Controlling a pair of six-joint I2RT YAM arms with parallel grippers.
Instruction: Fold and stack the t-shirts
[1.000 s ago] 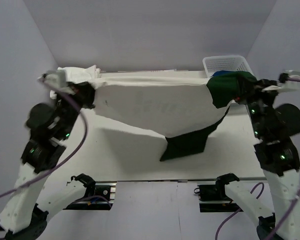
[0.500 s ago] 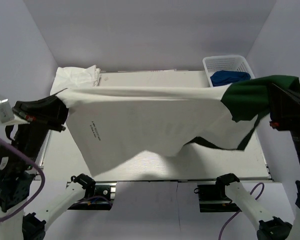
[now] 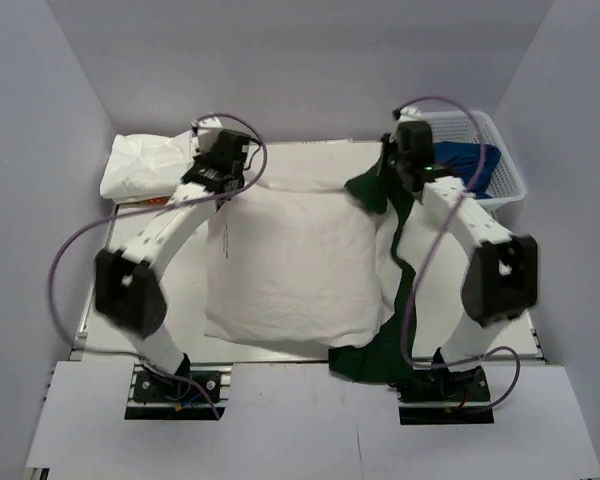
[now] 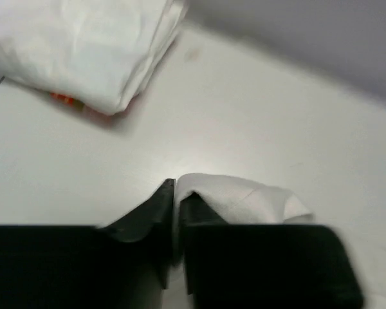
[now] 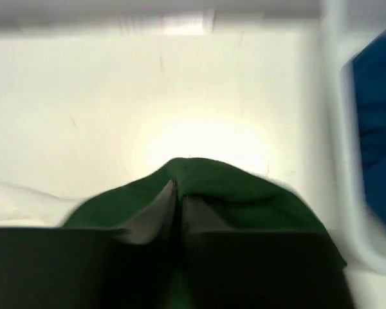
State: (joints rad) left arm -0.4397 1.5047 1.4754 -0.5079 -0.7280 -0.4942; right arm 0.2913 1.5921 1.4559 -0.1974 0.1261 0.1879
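Note:
A white t-shirt with dark green parts is held spread over the table. My left gripper is at its far left corner. In the left wrist view this gripper is shut on a fold of the white cloth, well above the table. My right gripper is at the far right corner. The right wrist view shows it shut on a hump of the green cloth. A folded white t-shirt bundle lies at the far left.
A white basket holding blue cloth stands at the far right corner, close to my right gripper. Something orange peeks out from under the folded bundle. Grey walls close in the table on three sides.
Both arms held the shirt stretched in the air, swung it toward the near edge, and are now lowering it toward the table by its far corners.

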